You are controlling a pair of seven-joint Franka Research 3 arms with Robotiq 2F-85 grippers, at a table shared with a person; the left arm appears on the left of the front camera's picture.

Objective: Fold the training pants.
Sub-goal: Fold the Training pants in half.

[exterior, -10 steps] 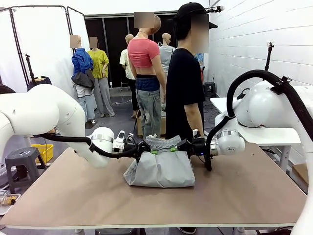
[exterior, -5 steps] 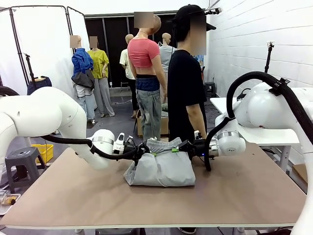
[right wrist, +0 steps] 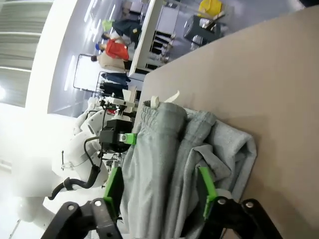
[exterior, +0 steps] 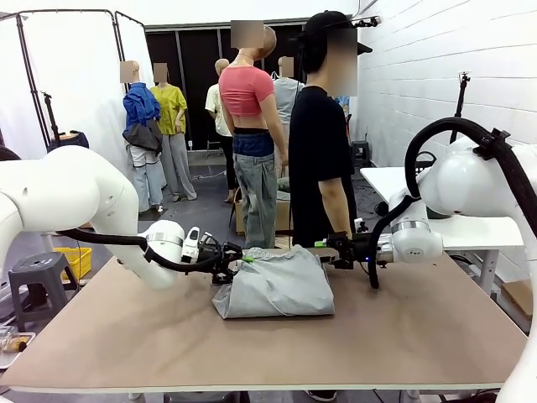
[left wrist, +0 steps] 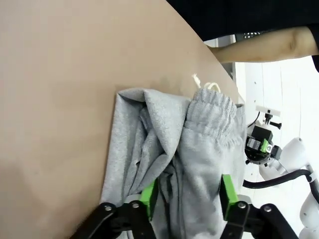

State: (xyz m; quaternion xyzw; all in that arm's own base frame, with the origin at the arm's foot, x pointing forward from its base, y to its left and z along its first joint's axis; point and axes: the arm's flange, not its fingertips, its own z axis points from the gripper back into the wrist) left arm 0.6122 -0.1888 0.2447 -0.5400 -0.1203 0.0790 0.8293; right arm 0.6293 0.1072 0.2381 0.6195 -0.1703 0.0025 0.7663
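The training pants (exterior: 273, 287) lie as a light grey folded bundle in the middle of the table, waistband on top toward the far side. My left gripper (exterior: 237, 258) sits at the bundle's left far corner, open, holding nothing. At the right far corner my right gripper (exterior: 325, 245) is also open, just off the cloth. In the left wrist view the gathered waistband (left wrist: 212, 107) and folds lie ahead of the spread green pads (left wrist: 148, 198). The right wrist view has the pants (right wrist: 174, 149) lying loose between its spread pads (right wrist: 206, 189).
A person (exterior: 320, 126) in a black shirt stands at the table's far edge just behind the pants, arm hanging down. The brown table (exterior: 419, 336) has bare room in front and to both sides. A white table (exterior: 470, 231) stands at the right.
Both grippers have opened and let go of the waistband, which has dropped onto the bundle. Both arms have drawn back outward from the pants.
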